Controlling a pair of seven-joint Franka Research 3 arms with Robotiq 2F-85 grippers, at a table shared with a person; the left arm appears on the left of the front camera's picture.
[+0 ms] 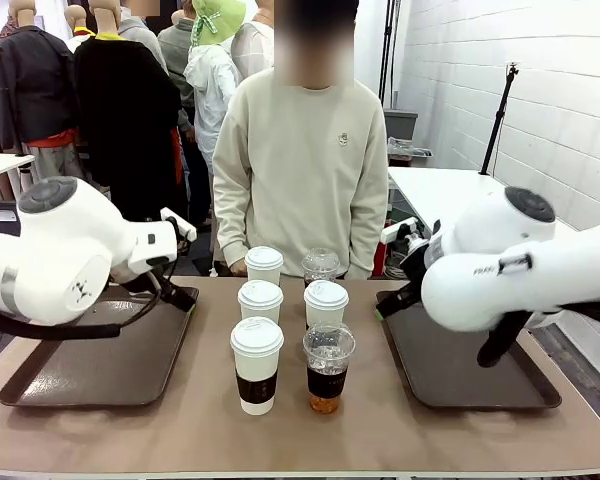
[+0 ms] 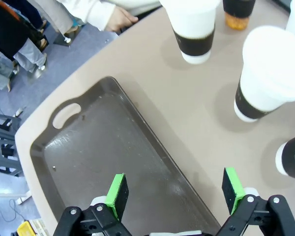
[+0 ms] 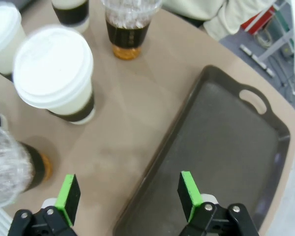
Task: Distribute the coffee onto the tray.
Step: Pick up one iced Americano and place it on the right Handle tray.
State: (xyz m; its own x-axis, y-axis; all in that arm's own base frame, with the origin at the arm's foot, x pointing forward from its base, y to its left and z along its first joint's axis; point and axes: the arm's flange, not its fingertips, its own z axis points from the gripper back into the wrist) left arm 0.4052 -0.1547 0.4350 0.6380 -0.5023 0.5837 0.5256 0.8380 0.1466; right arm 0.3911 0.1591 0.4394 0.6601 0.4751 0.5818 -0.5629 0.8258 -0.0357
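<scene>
The coffee stands as several cups in two columns at the table's middle: tall white lidded cups with dark sleeves (image 1: 257, 365) (image 1: 260, 300) (image 1: 326, 303) and clear dome-lidded cups of ice and amber liquid (image 1: 328, 365) (image 1: 320, 268). An empty brown tray (image 1: 100, 360) lies to their left and another tray (image 1: 460, 365) to their right. My left gripper (image 2: 176, 192) hangs open over the inner edge of the left tray (image 2: 88, 147), with white cups (image 2: 268, 73) beyond it. Over the inner edge of the right tray (image 3: 226, 142) my right gripper (image 3: 129, 193) is also open, near a white cup (image 3: 56, 73) and a clear cup (image 3: 128, 24).
A person in a cream sweatshirt (image 1: 300, 170) stands at the far side of the table, with a hand (image 2: 120, 19) at its edge. Both trays have handle cut-outs at their ends. Bare tabletop (image 1: 310, 440) lies in front of the cups.
</scene>
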